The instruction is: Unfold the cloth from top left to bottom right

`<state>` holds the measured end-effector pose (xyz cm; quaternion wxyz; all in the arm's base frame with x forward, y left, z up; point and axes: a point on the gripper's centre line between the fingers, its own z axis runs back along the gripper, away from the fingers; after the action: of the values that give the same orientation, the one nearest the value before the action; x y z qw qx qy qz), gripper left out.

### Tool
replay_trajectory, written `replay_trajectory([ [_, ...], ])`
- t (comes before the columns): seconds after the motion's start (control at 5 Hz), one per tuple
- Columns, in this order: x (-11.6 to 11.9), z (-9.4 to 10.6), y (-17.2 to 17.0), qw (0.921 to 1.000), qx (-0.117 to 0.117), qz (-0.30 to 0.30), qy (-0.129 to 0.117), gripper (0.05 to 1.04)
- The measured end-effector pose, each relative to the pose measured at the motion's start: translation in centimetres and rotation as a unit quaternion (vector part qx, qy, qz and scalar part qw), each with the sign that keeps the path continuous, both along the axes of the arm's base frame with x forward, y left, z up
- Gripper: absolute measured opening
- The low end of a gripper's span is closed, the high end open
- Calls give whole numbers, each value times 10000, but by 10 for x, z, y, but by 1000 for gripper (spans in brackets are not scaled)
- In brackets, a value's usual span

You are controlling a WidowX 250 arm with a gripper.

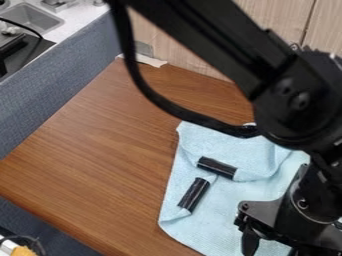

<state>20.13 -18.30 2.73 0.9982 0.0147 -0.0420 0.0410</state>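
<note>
The black gripper [266, 216] hangs at the lower right, over the right part of the light blue cloth [224, 220]. Its lower end is partly cut off by the bottom edge of the view. The cloth lies on the right side of the brown table, with its upper part folded over and wrinkled. Two short black pieces lie at the fold, one [217, 168] slanting down to the right and the other [194, 195] down to the left. The arm covers part of the cloth's right side, and whether the gripper touches the cloth cannot be told.
The wooden table [100, 160] extends to the left of the cloth. Behind it stands a wood-panelled wall [194, 50]. A blue-grey panel [53, 95] runs along the left, with a counter and sink [33, 17] beyond. The arm and its cable cross the upper right.
</note>
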Motion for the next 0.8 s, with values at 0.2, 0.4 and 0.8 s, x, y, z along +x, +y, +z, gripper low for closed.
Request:
replay_trajectory([
  [0.2,0,9,-1,9999,-71,-33,-79,1009],
  [0.4,1,24,-3,9995,-228,-59,-220,1003],
  [0.8,10,61,11,9967,-578,196,-542,1001],
])
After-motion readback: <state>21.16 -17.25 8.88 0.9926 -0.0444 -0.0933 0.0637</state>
